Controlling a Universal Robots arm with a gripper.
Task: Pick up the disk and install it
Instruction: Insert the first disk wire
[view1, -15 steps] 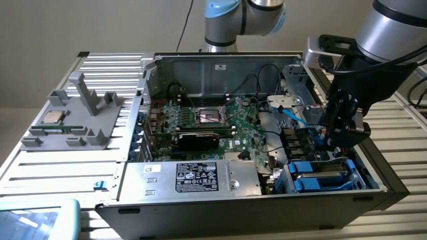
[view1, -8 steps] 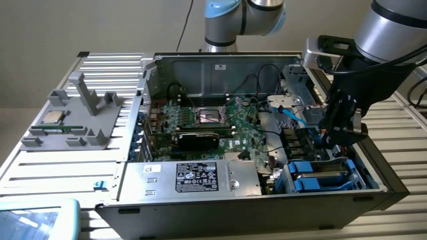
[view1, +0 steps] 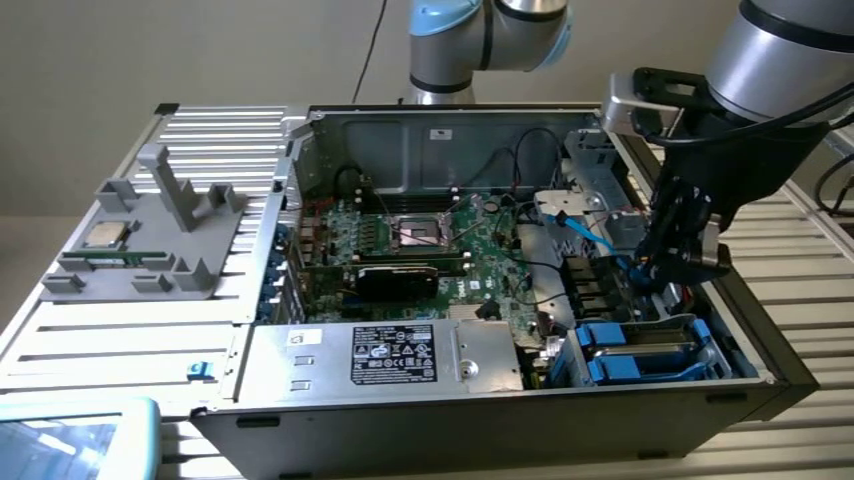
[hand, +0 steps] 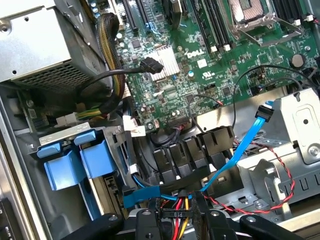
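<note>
I am watching the gripper (view1: 683, 268) hanging over cables (view1: 589, 236) inside the computer case (view1: 400, 440), near the disk (view1: 643, 347) lying in the case's corner, its jaws partly open.

Case (view1: 400, 130): matt grey sheet metal. Board (view1: 441, 240), centre: green, slightly glossy. Power supply (view1: 387, 355), 6 o'clock: smooth bright metal, matt black label. Disk (view1: 641, 350), 5 o'clock: grey metal framed in glossy blue plastic. Cable (hand: 240, 147): smooth blue plastic. Arm (view1: 787, 50), 1 o'clock: satin silver metal. Table (view1: 120, 340): ribbed pale metal.
</note>
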